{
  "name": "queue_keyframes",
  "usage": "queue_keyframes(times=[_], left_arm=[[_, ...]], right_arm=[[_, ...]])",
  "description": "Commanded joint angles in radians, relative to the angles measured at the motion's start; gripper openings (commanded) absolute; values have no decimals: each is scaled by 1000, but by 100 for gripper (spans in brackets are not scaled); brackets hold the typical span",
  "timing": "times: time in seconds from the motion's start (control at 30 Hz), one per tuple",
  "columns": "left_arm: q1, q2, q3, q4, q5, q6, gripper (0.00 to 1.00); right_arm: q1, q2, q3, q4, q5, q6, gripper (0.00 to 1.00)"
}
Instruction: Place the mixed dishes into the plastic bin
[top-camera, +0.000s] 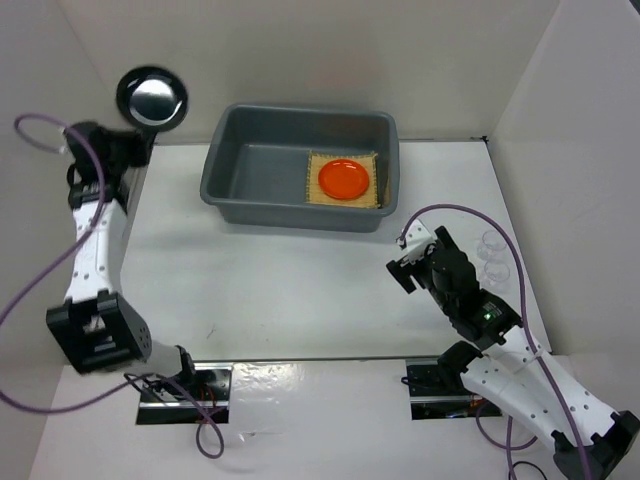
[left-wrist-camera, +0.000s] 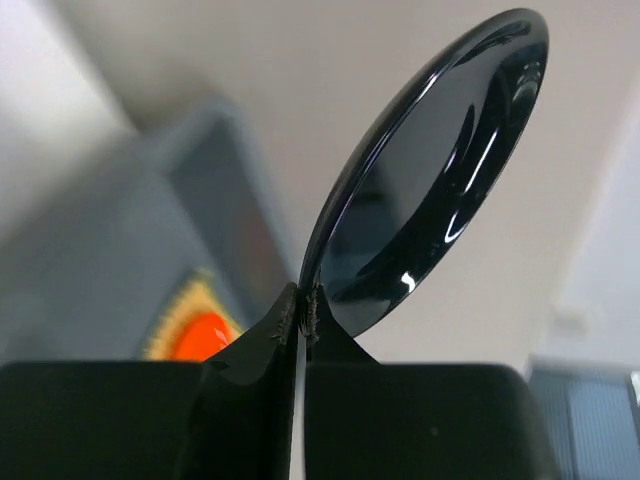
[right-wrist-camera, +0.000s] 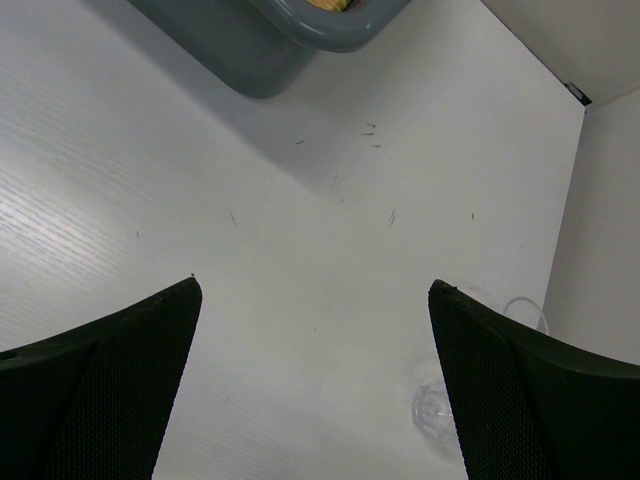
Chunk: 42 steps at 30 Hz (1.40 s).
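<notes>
Your left gripper pinches the rim of the small round black plate, raised left of the large grey plastic bin. Your right gripper hangs, fingers wide apart, near the small clear glass cup on the white table.

bin left half: free (mat right) | cup: near right tool
</notes>
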Motion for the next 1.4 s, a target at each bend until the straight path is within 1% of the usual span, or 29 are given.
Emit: queue_keyframes(times=[0.0,0.03,0.07,0.1,0.13,0.17,0.2,0.23,0.27,0.33,0.37,0.4,0.43,0.47,0.5,0.53,0.57,0.6,0.63,0.67,0.7,0.73,0.77,0.83,1.03,1.17,1.3,1.33,1.37], left_arm=[[-135,178,258,17,191,93,0],[-167,277,339,-33,209,132,0],[-233,328,481,-77,226,200,0],[-262,379,543,-166,273,225,0],[-290,481,598,-202,301,244,0],[-342,534,649,-237,330,258,0],[-367,587,754,-306,384,287,0],[-393,685,810,-341,395,305,0],[-443,735,870,-418,395,319,0],[-486,852,974,-461,395,319,0],[-505,890,1080,-477,383,319,0],[-538,932,1155,-542,348,328,0],[-552,1038,1248,-584,335,328,0],[-563,1104,1488,-687,335,328,0],[-574,1178,1633,-740,335,328,0],[-574,1339,1786,-786,367,289,0],[-574,1330,1760,-735,423,267,0],[-585,1339,1713,-725,424,256,0],[-594,1397,1770,-747,378,268,0],[-594,1428,1813,-777,378,269,0],[-603,1450,1776,-767,395,259,0],[-615,1479,1820,-776,395,259,0],[-615,1488,1799,-793,395,259,0],[-625,1523,1818,-831,386,273,0],[-634,1568,1818,-831,370,273,0],[-625,1593,1818,-807,412,264,1],[-625,1603,1818,-807,435,255,13],[-625,1603,1818,-807,435,255,17],[-616,1579,1818,-807,426,255,30]], right_arm=[[15,5,4,20,8,10,99],[15,5,4,20,8,10,99],[15,5,4,20,8,10,99],[15,5,4,20,8,10,99],[15,5,4,20,8,10,99],[15,-4,4,20,8,10,99],[15,-4,4,20,8,10,99],[15,-4,4,20,17,10,99],[15,-4,4,20,17,10,99],[15,-15,-5,20,17,10,99],[15,-15,-5,20,17,10,99],[15,-15,-5,20,17,10,99],[15,-15,-5,20,17,10,99],[15,-24,-5,20,17,10,99],[15,-24,-5,20,17,10,99],[15,-24,-5,20,17,1,99],[15,-24,-5,20,17,1,99],[15,-33,-5,20,17,1,99],[15,-33,-5,20,17,1,99],[15,-33,-5,20,17,1,99],[15,-33,-5,29,17,1,99],[15,-33,-5,29,26,1,99],[15,-33,-5,29,26,1,99],[15,-43,-5,29,26,1,99],[15,-43,-14,29,26,1,99],[15,-43,-14,29,26,1,99],[15,-43,-14,29,26,1,99],[15,-43,-14,29,26,1,99],[15,-43,-14,29,26,1,99]])
